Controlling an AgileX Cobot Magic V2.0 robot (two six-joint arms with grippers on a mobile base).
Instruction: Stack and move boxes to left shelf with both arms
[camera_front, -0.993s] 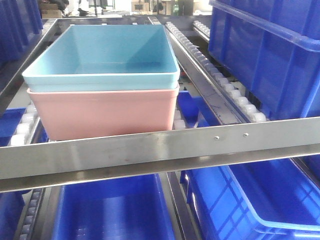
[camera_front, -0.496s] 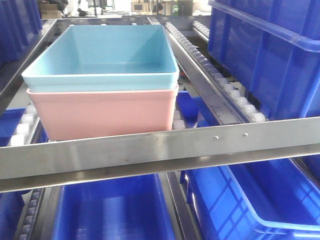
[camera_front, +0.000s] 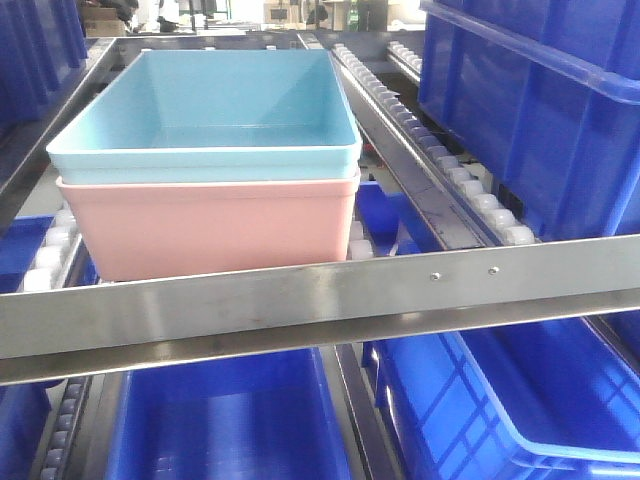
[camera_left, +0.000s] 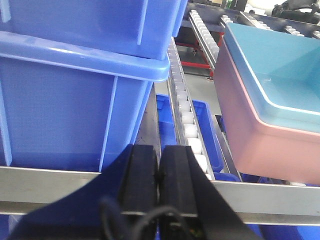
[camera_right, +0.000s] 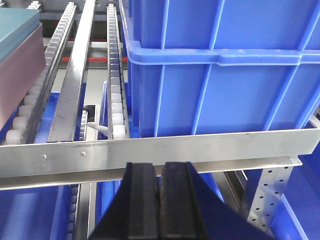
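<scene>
Both pincers, left pincer (camera_left: 159, 170) and right pincer (camera_right: 161, 187), pressed together, holding nothing.

Setting: warehouse or factory parts store, probably | evidence: steel flow rack (camera_front: 300, 300) with white roller lanes (camera_right: 116, 90) | stacked dark blue ribbed crates (camera_right: 220, 65) | perforated steel upright (camera_right: 260, 200) | background blurred
</scene>
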